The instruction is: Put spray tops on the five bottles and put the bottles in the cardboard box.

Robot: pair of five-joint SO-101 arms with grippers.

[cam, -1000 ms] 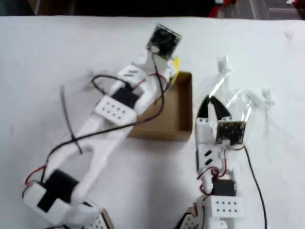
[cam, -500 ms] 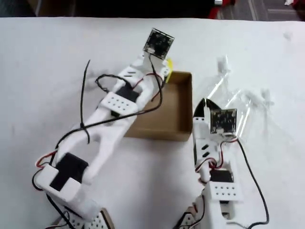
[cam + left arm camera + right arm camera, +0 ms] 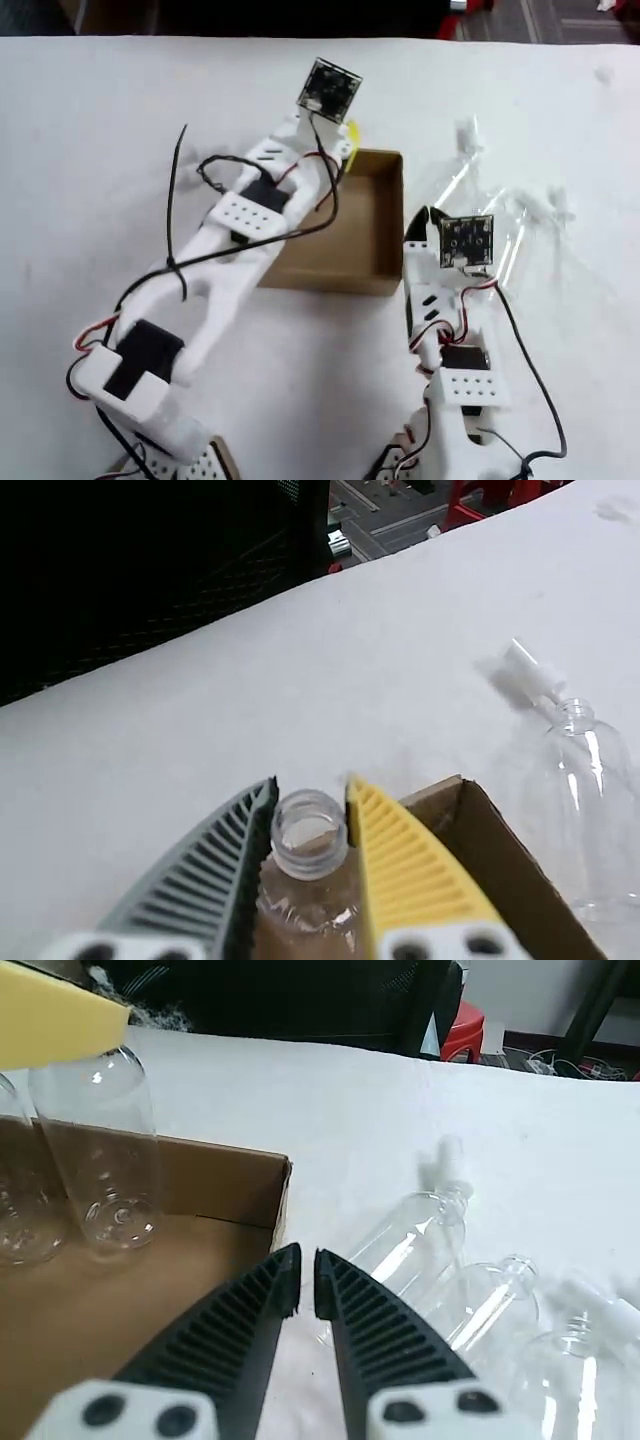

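My left gripper (image 3: 311, 782) is shut on the neck of a clear bottle (image 3: 305, 845) that has no spray top. It holds the bottle over the far end of the cardboard box (image 3: 372, 222). The right wrist view shows this bottle (image 3: 105, 1160) hanging under the yellow finger (image 3: 55, 1020), above the box (image 3: 150, 1290). My right gripper (image 3: 306, 1255) is shut on nothing, just right of the middle of the box's right side. Several clear bottles (image 3: 420, 1230) lie on the table beyond it. A white spray top (image 3: 525, 667) rests by the open neck of one of these bottles (image 3: 580, 745).
A second clear bottle (image 3: 18, 1215) shows at the picture's edge over the box. More bottles and spray tops (image 3: 545, 205) are scattered on the white table right of the box. The left arm (image 3: 235, 235) stretches across the box's left side. Dark floor lies past the table's far edge.
The right arm has moved slightly forward and shifted left, ending close beside the box. The left arm has swung slightly left, still holding the bottle.
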